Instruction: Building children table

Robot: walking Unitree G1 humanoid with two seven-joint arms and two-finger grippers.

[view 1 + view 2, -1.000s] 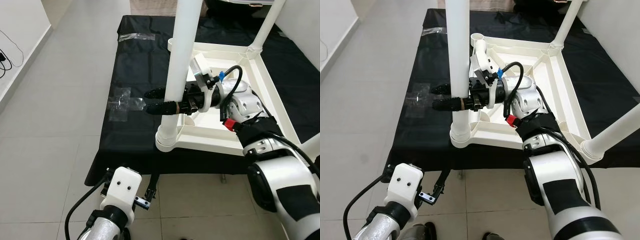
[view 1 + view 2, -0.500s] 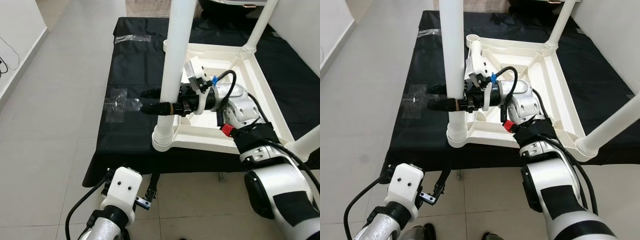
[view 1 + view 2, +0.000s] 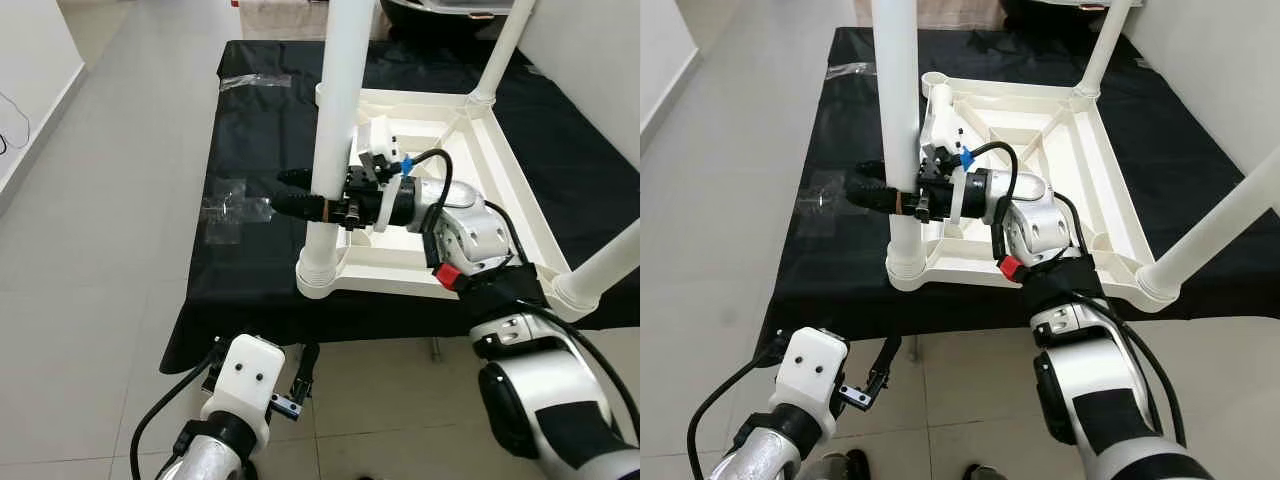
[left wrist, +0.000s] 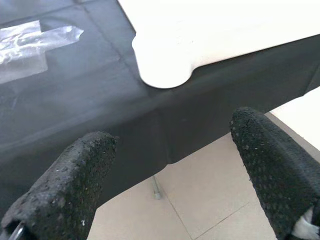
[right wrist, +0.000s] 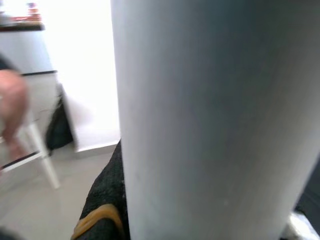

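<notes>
The white children's table (image 3: 520,200) lies upside down on a black-covered surface. One white leg (image 3: 335,100) stands upright in its near-left corner socket (image 3: 320,275). My right gripper (image 3: 282,194) reaches across from the right, shut on this leg a little above the socket, with one black finger on each side. In the right wrist view the leg (image 5: 215,120) stands close up with a finger (image 5: 107,200) beside it. My left gripper (image 4: 172,135) hangs open and holds nothing, low in front of the black cloth's edge, below that corner (image 4: 162,70).
Two more legs stand in the far-right (image 3: 505,50) and near-right (image 3: 610,265) corners. The far-left socket (image 3: 933,78) holds no leg. Strips of clear tape are stuck on the black cloth left of the table. Grey tiled floor surrounds the surface.
The head camera has shifted, so the whole table sits a little further left in view. My right gripper stays on the leg at the same height. The left arm hangs as before.
</notes>
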